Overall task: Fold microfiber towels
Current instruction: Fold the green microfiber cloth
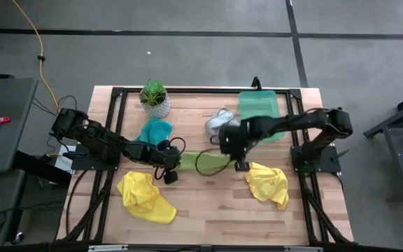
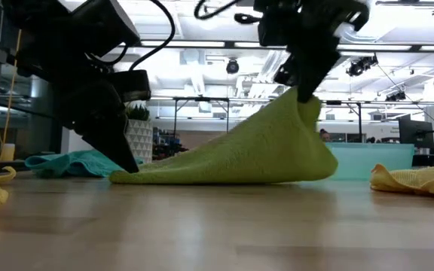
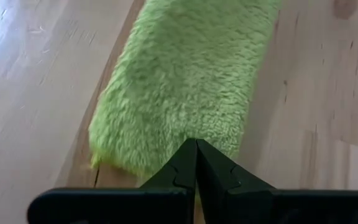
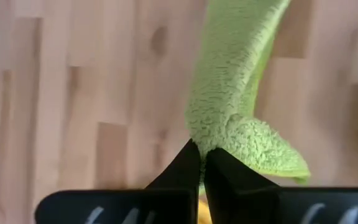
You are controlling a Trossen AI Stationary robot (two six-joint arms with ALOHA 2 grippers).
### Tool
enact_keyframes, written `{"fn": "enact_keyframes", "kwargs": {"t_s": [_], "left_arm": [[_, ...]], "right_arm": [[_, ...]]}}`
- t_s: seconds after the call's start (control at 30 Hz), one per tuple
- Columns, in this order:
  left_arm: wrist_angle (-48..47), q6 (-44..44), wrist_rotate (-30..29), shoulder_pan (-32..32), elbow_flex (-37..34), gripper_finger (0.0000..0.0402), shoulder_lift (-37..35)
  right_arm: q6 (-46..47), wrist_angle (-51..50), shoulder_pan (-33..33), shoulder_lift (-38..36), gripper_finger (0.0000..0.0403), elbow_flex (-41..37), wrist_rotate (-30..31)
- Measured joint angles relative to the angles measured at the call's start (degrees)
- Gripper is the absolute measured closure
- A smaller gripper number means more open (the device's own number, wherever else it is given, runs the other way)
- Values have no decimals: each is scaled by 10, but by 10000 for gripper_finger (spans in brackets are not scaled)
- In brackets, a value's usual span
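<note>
You have the limp, light lime green towel [image 2: 239, 150] pinched at opposite ends, left gripper [image 3: 196, 163] low, right gripper [image 4: 202, 163] lifting; hold corners, expect sag.

Grey floor [image 1: 187, 56] crossed by dark lines surrounds the wooden table [image 1: 208, 210]; bright ceiling lights [image 2: 202, 56] overhead.

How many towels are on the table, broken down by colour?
Yellow towels: 2
Lime green towel: 1
Teal towel: 1
Grey-white towel: 1
Total: 5
</note>
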Motion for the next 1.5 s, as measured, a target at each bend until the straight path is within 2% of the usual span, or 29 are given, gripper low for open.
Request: {"fn": "enact_keyframes", "kwargs": {"t_s": [0.2, 0.3, 0.43, 0.73, 1.07, 1.33, 1.5], "left_arm": [[0, 1, 2, 0, 0, 401, 0], [1, 1, 2, 0, 0, 401, 0], [1, 1, 2, 0, 0, 401, 0], [-23, 16, 3, 0, 0, 401, 0], [-35, 15, 3, 0, 0, 401, 0], [-34, 27, 2, 0, 0, 402, 0], [-36, 68, -2, 6, 0, 402, -2]], "right_arm": [[103, 9, 78, 19, 402, -8, 37], [163, 15, 98, 30, 402, -18, 40], [197, 31, 114, 33, 402, -29, 39], [261, 103, 125, 38, 403, -31, -34], [346, 154, 154, 52, 403, -32, -47], [358, 130, 161, 53, 403, -31, -9], [304, 21, 150, 52, 403, 13, 45]]}}
